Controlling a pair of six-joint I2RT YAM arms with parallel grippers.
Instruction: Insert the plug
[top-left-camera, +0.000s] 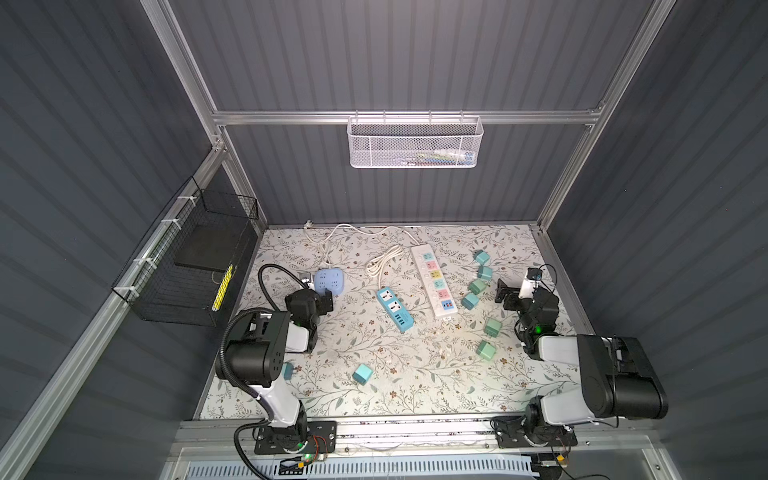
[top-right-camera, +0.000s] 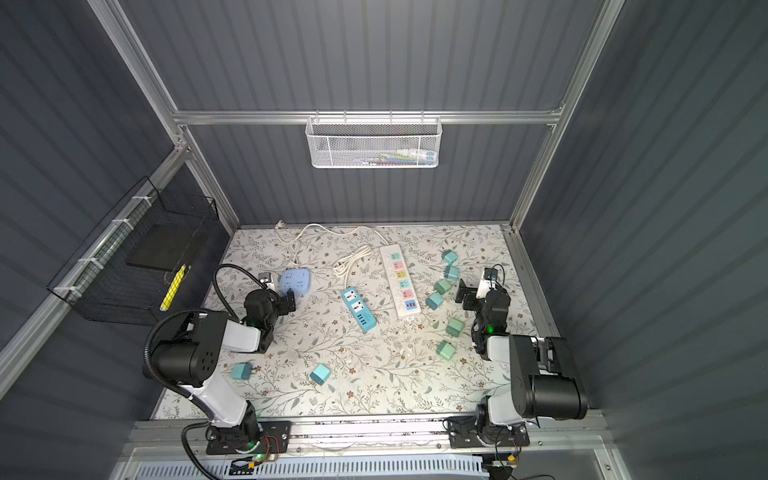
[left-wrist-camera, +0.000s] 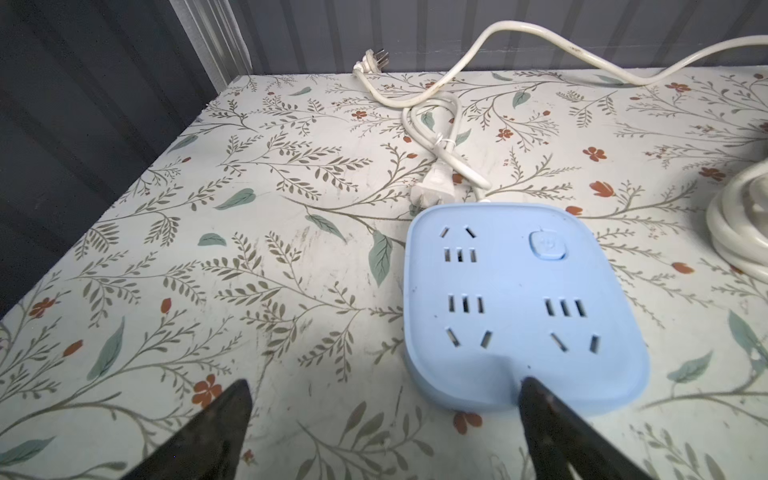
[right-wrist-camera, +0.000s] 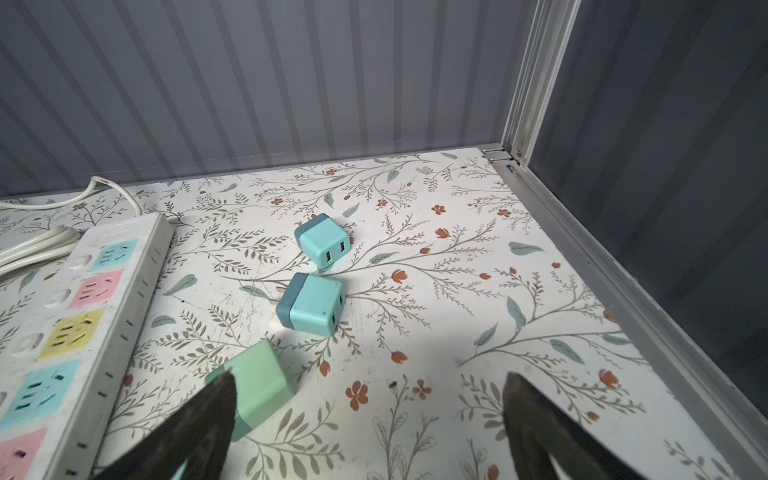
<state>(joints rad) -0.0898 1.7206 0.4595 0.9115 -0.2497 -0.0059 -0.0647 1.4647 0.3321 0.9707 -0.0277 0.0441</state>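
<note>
You have a white mesh basket (top-left-camera: 414, 141) hanging on the aluminium rail (top-left-camera: 291, 117) at twelve o'clock in both top views. Something colourful lies in it, too blurred to name. At nine o'clock a black wire basket (top-left-camera: 174, 305) hangs on the side wall, holding a flat black slab (top-left-camera: 205, 249) and a yellow stick (top-left-camera: 221, 289) along its table-side wall. Grey ribbed walls (top-left-camera: 395, 54) enclose the cell, and a floral cover (top-left-camera: 374, 392) lies over the table.

Matt blue plastic socket (left-wrist-camera: 523, 282), scuffed floral tabletop (left-wrist-camera: 249, 249)
</note>
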